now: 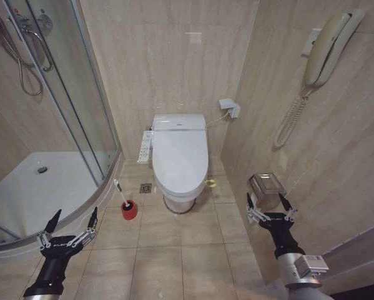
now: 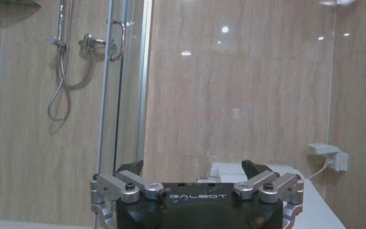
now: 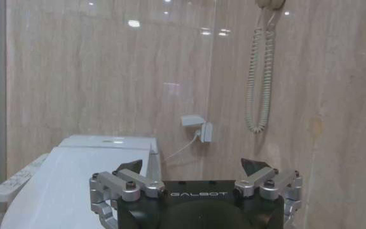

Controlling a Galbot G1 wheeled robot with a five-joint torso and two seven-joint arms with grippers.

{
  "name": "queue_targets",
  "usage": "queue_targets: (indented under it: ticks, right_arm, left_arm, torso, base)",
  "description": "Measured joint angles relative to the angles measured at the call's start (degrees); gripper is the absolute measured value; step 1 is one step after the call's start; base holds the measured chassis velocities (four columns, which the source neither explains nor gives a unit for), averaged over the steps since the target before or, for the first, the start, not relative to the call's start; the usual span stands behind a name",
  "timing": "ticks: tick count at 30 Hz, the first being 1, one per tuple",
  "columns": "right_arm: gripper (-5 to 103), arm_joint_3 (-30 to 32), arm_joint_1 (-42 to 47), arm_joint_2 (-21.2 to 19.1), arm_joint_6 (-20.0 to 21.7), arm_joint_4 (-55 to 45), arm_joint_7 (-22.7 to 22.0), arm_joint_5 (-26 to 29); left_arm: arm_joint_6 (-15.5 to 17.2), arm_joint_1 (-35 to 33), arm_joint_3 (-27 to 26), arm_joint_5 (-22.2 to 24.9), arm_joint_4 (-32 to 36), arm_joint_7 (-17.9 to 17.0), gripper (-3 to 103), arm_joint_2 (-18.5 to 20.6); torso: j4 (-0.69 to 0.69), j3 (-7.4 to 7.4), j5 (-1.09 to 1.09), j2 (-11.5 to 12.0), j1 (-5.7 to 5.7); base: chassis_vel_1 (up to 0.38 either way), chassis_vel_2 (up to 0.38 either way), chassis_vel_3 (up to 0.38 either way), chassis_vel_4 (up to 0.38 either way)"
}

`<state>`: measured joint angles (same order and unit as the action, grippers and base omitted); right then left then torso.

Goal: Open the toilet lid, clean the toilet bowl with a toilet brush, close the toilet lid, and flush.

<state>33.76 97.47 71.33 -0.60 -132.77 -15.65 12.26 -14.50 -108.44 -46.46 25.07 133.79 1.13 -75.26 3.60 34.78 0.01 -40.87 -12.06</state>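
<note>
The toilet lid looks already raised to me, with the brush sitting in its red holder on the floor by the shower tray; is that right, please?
Not quite: the toilet lid is down, covering the bowl, as the head view shows. The rest holds: the brush sits in its red holder on the floor by the shower tray.

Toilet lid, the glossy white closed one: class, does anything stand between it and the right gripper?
Nothing visible does. The right gripper hovers open in front of the metal paper holder on the right wall, right of the closed glossy white toilet lid.

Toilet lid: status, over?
Both end effectors, left and right, open, empty, held low. Toilet lid shut. Toilet brush in holder, floor. Path clear.
</note>
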Motion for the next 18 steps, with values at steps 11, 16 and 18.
queue_targets:
  ticks: [11, 16, 18]
  right_arm:
    - [100, 0.0, 0.0, 0.0, 0.0, 0.0, 0.0, 0.0]
    - [100, 0.0, 0.0, 0.0, 0.0, 0.0, 0.0, 0.0]
    - [100, 0.0, 0.0, 0.0, 0.0, 0.0, 0.0, 0.0]
  left_arm:
    - [0.0, 0.0, 0.0, 0.0, 0.0, 0.0, 100, 0.0]
    - [0.0, 0.0, 0.0, 0.0, 0.0, 0.0, 100, 0.0]
    - [0.0, 0.0, 0.0, 0.0, 0.0, 0.0, 100, 0.0]
  torso:
    - [0.0, 0.0, 0.0, 0.0, 0.01]
    - [0.0, 0.0, 0.0, 0.0, 0.0]
    - [0.0, 0.0, 0.0, 0.0, 0.0]
  base:
    - [0.034, -0.03, -0.038, 0.031]
    - [0.0, 0.0, 0.0, 0.0]
    - [0.0, 0.0, 0.0, 0.0]
